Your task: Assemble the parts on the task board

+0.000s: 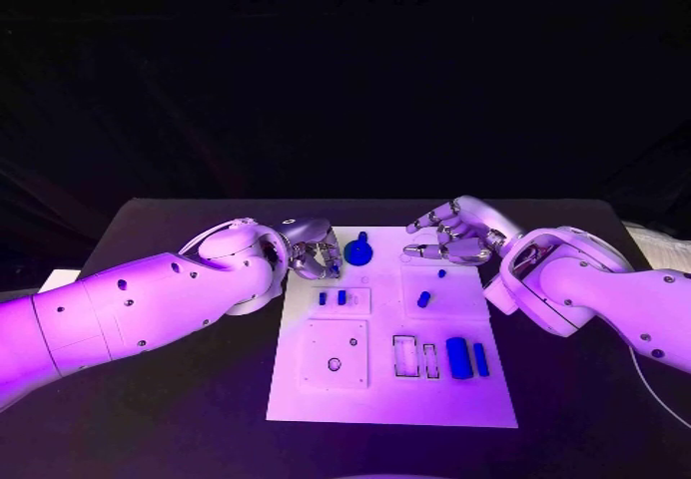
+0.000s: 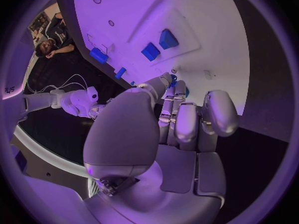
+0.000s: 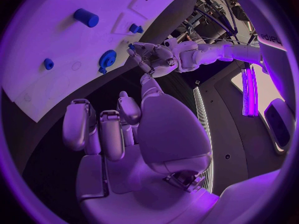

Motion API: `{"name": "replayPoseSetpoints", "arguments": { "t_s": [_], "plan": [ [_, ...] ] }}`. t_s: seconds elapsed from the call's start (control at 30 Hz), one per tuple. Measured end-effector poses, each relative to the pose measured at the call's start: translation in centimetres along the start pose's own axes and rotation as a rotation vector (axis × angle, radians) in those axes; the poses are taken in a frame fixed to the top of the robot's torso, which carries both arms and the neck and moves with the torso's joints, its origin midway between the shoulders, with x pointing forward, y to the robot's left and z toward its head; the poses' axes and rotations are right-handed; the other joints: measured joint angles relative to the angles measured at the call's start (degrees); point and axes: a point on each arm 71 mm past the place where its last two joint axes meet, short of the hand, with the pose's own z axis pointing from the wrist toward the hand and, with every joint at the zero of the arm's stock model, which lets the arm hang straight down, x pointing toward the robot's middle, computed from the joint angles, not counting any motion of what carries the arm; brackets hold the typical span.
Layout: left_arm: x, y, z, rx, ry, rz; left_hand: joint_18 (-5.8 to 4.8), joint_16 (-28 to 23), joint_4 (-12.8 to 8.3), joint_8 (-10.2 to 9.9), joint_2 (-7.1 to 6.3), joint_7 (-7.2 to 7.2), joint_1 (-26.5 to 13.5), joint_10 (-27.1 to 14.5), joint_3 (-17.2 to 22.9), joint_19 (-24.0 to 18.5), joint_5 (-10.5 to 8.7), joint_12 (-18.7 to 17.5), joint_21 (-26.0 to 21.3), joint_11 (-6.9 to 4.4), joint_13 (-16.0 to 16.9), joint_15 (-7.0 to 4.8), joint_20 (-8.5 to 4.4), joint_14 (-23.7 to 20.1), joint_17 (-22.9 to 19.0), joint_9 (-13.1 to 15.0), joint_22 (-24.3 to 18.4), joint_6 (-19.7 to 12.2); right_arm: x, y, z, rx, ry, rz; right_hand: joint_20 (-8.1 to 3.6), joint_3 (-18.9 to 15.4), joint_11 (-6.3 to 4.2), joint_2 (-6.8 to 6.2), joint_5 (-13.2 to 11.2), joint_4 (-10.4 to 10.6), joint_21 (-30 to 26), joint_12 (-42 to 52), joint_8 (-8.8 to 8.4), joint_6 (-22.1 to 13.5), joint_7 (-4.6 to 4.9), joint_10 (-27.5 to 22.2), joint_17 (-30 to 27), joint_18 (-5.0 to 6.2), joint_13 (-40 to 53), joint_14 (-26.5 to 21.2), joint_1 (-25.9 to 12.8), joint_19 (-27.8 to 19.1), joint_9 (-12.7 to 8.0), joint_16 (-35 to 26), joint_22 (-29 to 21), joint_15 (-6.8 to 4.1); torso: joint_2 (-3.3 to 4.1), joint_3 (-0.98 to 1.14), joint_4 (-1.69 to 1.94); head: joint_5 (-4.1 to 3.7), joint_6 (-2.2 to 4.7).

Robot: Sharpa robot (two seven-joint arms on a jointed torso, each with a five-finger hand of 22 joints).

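The white task board (image 1: 388,399) lies in the middle of the black table. A blue gear-shaped part (image 1: 358,251) (image 3: 107,58) sits at the board's far edge. My left hand (image 1: 310,249) (image 2: 181,119) (image 3: 152,59) hovers just left of the gear with its fingers curled in. A bit of blue (image 2: 172,79) shows at its fingertips, and whether it is held I cannot tell. My right hand (image 1: 449,238) (image 3: 118,129) hangs over the board's far right corner, fingers apart and holding nothing. Two small blue blocks (image 1: 332,297) (image 2: 159,45) and a blue peg (image 1: 425,298) sit mid-board.
Two long blue bars (image 1: 468,357) lie at the board's right beside two narrow slots (image 1: 417,357). A square plate with holes (image 1: 335,354) is on the board's left half. My two white forearms flank the board over bare black table (image 1: 173,419).
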Motion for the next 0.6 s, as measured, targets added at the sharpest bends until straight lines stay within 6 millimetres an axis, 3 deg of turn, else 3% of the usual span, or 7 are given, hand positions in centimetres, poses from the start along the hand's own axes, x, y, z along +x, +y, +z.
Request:
{"name": "replayPoseSetpoints", "arguments": {
  "t_s": [0.6],
  "plan": [
    [0.49,-0.28,0.39,-0.011,0.021,0.008,0.04,0.00,0.05,-0.07,-0.24,0.00,-0.24,0.00,-0.05,0.00,0.00,-0.01,0.23,0.00,0.04,0.00,0.00,0.00,-0.08,0.00,0.05,-0.01,0.06,0.06,0.03,-0.002,0.001,0.001,0.00,0.00,0.00,0.00,0.00,0.00,0.00,0.00,0.00,0.00,0.00,0.00,-0.01,0.00,-0.01,0.00,0.00,0.00,-0.01,0.00,-0.01,0.00,-0.04,0.00,0.01,-0.01,-0.29]
  ]
}}
